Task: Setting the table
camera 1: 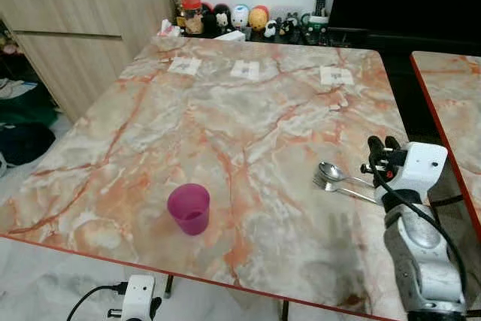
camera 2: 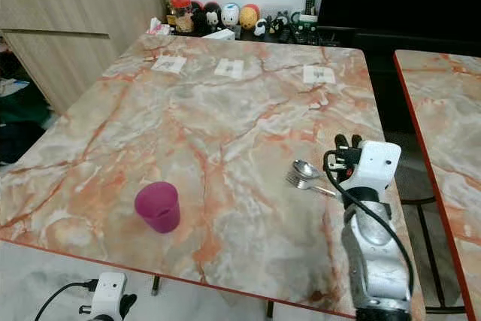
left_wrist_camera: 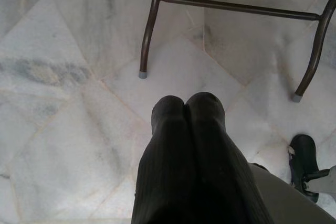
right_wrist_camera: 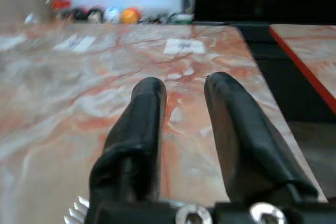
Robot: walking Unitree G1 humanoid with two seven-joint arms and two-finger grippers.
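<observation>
Marble table (camera 1: 225, 118), right hand (right_wrist_camera: 181, 90) spread above.

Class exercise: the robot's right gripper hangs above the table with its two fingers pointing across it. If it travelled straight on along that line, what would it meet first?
The right gripper, fingers open, points along the orange-veined marble tabletop toward a white paper label near the far edge. The way looks free until that label, though depth is unclear.

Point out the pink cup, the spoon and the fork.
pink cup (camera 1: 189, 209): left eye view, on its side wall.
spoon (camera 1: 329, 171): left eye view, on its bowl.
fork (camera 2: 296, 180): right eye view, on its tines.
</observation>
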